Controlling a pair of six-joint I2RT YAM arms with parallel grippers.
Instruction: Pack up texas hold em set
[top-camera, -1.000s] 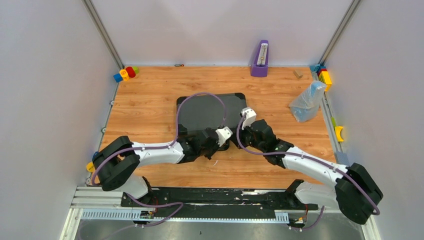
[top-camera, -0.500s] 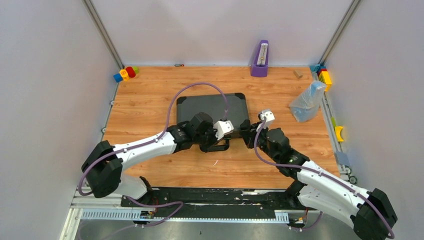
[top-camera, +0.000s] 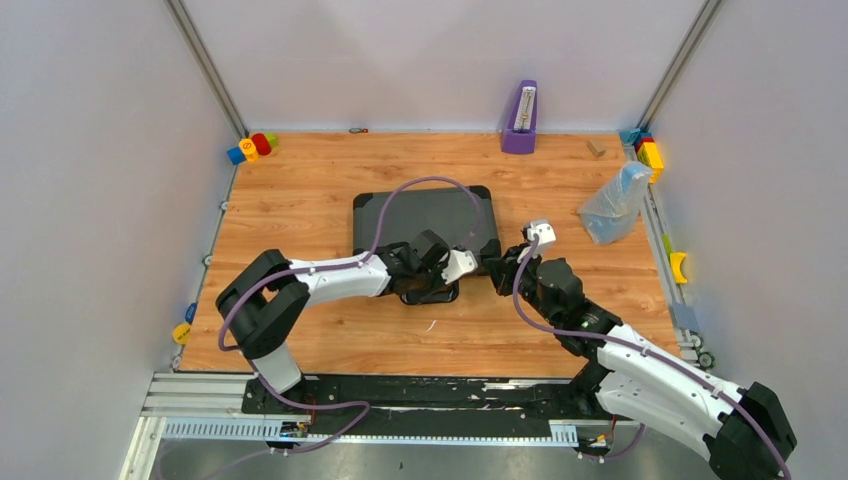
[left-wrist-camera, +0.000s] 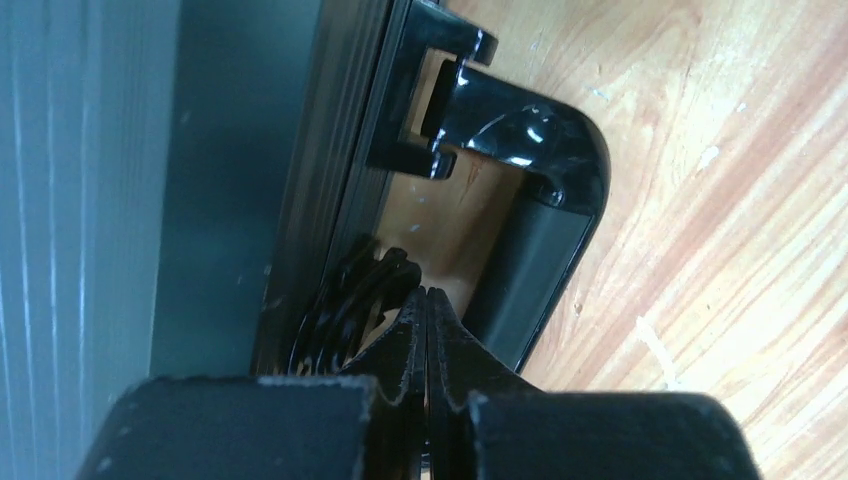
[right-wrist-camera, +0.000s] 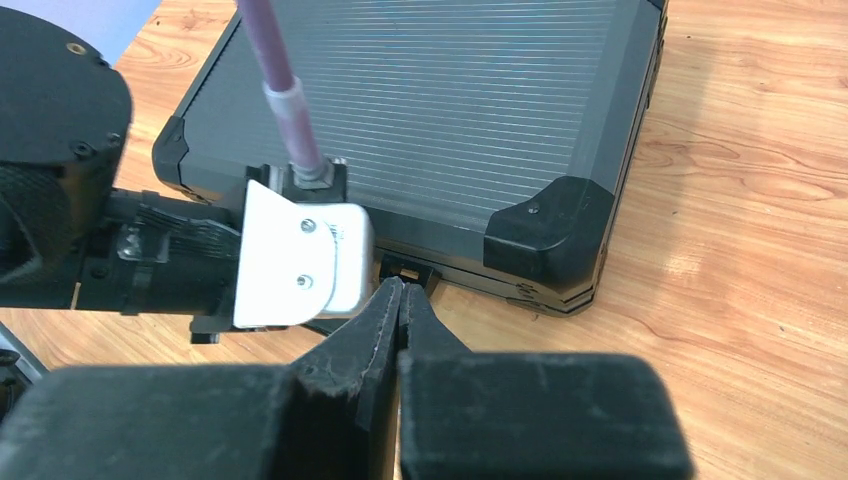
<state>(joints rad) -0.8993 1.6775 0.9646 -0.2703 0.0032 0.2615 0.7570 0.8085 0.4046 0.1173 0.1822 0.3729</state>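
Note:
The texas hold em set shows only as its black briefcase (top-camera: 425, 218), closed and lying flat in the middle of the wooden table. Its ribbed lid (right-wrist-camera: 440, 100) fills the upper middle of the right wrist view. My left gripper (top-camera: 445, 284) is shut and empty, its tips (left-wrist-camera: 427, 292) inside the loop of the black handle (left-wrist-camera: 545, 190) on the near edge, beside a latch (left-wrist-camera: 350, 300). My right gripper (top-camera: 493, 268) is also shut on nothing, and its tips (right-wrist-camera: 400, 285) hover above the same edge, just right of the left arm's white camera block (right-wrist-camera: 300, 262).
A purple metronome (top-camera: 519, 118) stands at the back wall. A clear plastic bag (top-camera: 613, 203) lies to the right of the case. Coloured toy blocks sit in the back left corner (top-camera: 252, 147) and along the right rail (top-camera: 650, 152).
The left arm has stayed at the handle. The right arm swung out to the right a second ago and has since held near the front right latch.

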